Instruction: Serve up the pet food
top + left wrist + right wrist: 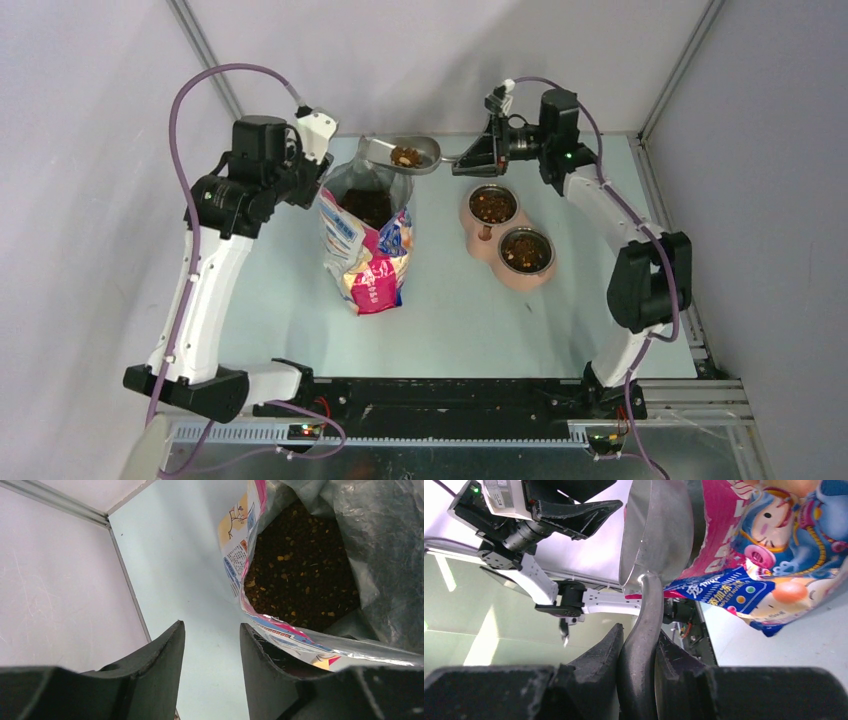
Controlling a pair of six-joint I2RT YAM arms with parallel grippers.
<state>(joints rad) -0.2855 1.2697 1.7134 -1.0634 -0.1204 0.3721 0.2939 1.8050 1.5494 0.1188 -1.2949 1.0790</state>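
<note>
The pet food, dark brown kibble, fills the open bag [368, 205] and shows inside it in the left wrist view [300, 575]. A small heap lies in the grey metal scoop [406, 156]. More kibble lies in both metal bowls [493, 205] [526, 250]. My right gripper [468, 160] is shut on the scoop's handle [640, 635] and holds the scoop level above the bag's far rim. My left gripper [316, 170] is open [212, 630] at the bag's left rim, with one finger [265, 660] against the bag's edge and nothing between the jaws.
The cartoon-printed bag [372, 268] stands upright on the table's left part. The two bowls sit in a pink double stand [487, 243] to its right. Metal frame posts and grey walls enclose the back and sides.
</note>
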